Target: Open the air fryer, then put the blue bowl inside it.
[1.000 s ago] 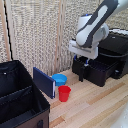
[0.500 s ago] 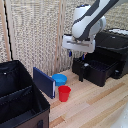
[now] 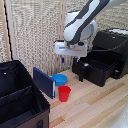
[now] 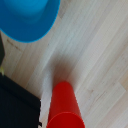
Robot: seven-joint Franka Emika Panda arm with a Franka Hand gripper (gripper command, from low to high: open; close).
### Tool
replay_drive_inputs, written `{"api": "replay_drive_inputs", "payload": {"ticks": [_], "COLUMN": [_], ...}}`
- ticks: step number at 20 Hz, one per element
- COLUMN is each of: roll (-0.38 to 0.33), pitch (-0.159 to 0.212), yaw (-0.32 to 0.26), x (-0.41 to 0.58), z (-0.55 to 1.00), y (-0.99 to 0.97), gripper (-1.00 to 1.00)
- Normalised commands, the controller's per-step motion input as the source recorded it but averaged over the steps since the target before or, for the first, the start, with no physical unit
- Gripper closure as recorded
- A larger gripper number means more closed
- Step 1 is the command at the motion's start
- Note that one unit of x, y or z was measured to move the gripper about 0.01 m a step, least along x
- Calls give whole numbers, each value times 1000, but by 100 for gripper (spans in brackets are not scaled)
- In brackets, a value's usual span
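A: Where's the small round light-blue plastic bowl (image 3: 60, 79)?
B: On the pale wooden worktop (image 3: 95, 105), beside the red plastic cup (image 3: 64, 93), not under the hand (image 3: 63, 60).
A: Its fingers?
B: Open. The black air fryer's (image 3: 107, 52) drawer is out.

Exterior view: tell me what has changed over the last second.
The arm swung from the air fryer toward the exterior view's left; its end effector now hangs above the red cup, holding nothing. The drawer is out; bowl and red cup stayed put.
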Motion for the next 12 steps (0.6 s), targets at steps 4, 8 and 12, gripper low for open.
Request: {"api": "replay_drive_inputs", "payload": {"ticks": [4,8,12], "roll": [-136,-134,-84], "pitch": [68,91,146], "yaw": [-6,-74,-53], "x": [242,168,122], "z": [-311,-320,-361], "y": [0,-1,-21], "gripper": [-100,-100,-100]}}
